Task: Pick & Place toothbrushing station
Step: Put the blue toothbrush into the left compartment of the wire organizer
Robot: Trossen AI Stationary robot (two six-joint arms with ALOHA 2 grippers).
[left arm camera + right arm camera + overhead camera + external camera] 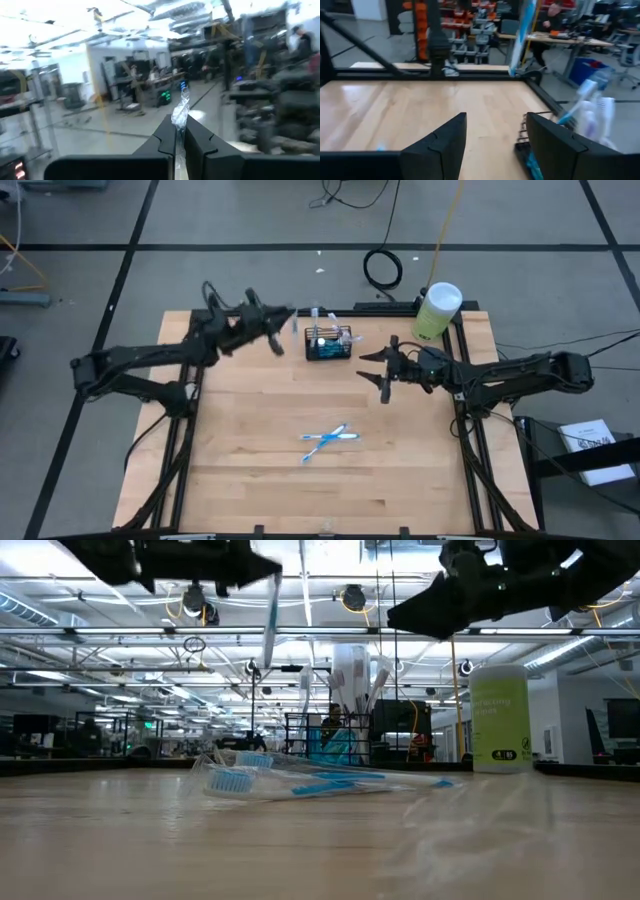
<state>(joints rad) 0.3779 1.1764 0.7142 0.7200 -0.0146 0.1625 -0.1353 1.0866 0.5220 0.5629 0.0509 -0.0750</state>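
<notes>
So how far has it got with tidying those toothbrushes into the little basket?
A few wrapped toothbrushes already stand in the black wire basket. The left gripper is shut on another wrapped toothbrush, held above the table near the basket. Two blue toothbrushes lie crossed on the table. The right gripper hangs open beside the basket.

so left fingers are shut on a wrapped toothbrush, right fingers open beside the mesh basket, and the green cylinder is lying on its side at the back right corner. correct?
Not quite: the green cylinder stands upright, as the low view shows. The rest holds: left fingers shut on the wrapped toothbrush, right fingers open beside the mesh basket.
</notes>
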